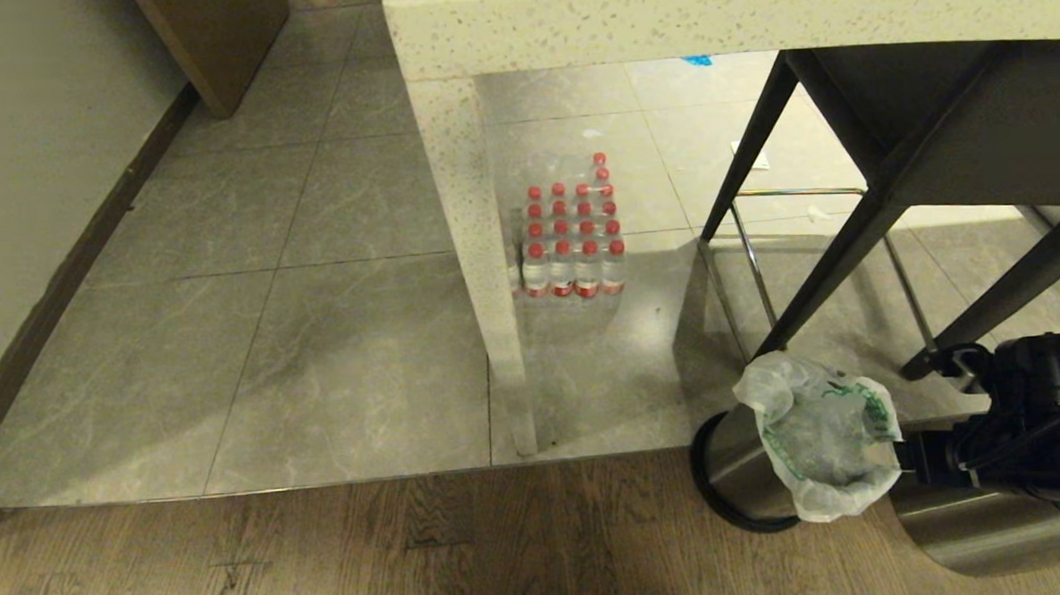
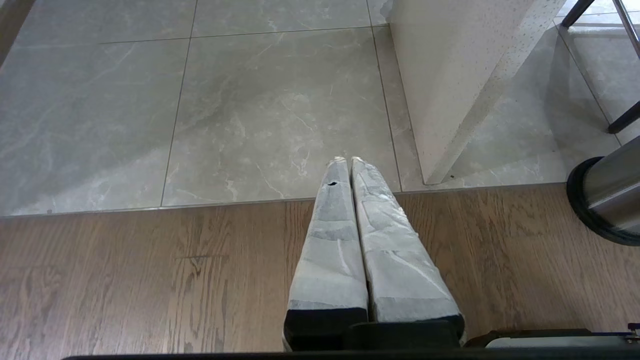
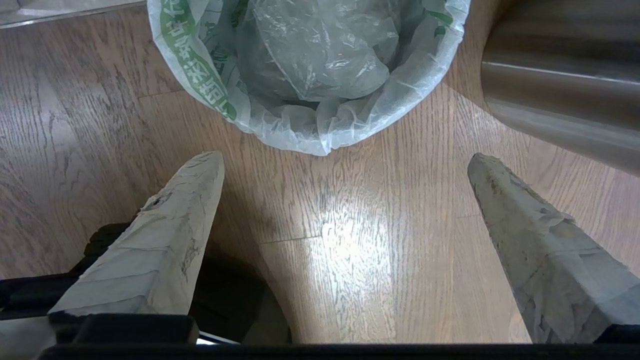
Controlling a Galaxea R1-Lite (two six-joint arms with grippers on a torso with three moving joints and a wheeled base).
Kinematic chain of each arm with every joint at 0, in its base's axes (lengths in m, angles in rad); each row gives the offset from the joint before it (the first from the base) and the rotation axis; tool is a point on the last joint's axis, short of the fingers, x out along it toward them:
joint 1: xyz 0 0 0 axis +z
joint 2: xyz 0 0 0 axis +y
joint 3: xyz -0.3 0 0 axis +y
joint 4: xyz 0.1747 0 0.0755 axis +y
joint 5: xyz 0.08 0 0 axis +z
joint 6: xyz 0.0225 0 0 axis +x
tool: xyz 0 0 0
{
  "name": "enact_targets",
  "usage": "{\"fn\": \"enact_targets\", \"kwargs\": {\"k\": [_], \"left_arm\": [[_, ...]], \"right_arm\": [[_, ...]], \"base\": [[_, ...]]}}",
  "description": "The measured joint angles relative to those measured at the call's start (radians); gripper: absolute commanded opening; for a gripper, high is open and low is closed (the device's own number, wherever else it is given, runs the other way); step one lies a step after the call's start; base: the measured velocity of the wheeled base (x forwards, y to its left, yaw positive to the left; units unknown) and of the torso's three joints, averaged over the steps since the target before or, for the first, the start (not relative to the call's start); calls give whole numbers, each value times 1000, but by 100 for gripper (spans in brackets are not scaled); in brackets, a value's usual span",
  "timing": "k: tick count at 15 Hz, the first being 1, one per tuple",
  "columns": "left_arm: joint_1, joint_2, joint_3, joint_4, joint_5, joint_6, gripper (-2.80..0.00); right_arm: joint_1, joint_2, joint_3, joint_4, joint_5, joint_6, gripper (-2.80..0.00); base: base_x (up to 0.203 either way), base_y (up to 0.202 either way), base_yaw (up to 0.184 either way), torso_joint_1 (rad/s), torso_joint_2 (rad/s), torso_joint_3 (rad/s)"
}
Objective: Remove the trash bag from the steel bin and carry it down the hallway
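The right gripper (image 3: 345, 160) hangs low over the wood floor (image 1: 327, 557), its fingers (image 3: 185, 200) spread wide with nothing between them, just beside the bag (image 3: 310, 75). The bag (image 1: 827, 436) lines the bin (image 1: 743, 467), its rim folded out over the edge, green lettering showing. A second steel can (image 1: 987, 523) stands close by on the right. Behind are a stool (image 1: 935, 155), a counter (image 1: 661, 15) and packed bottles (image 1: 572, 242). The left gripper (image 2: 350, 161) is parked above the floor, fingers pressed together.

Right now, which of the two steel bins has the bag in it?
The smaller steel bin with the black rim, left of the larger one; the trash bag drapes over its rim.
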Motion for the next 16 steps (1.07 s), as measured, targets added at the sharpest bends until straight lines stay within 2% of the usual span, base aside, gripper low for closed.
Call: {"fn": "enact_targets", "kwargs": {"k": [16], "left_arm": [[0, 0, 0, 0, 0, 0, -280]], "right_arm": [[1, 0, 0, 0, 0, 0, 0]], "base": [[0, 0, 0, 0, 0, 0]]}}
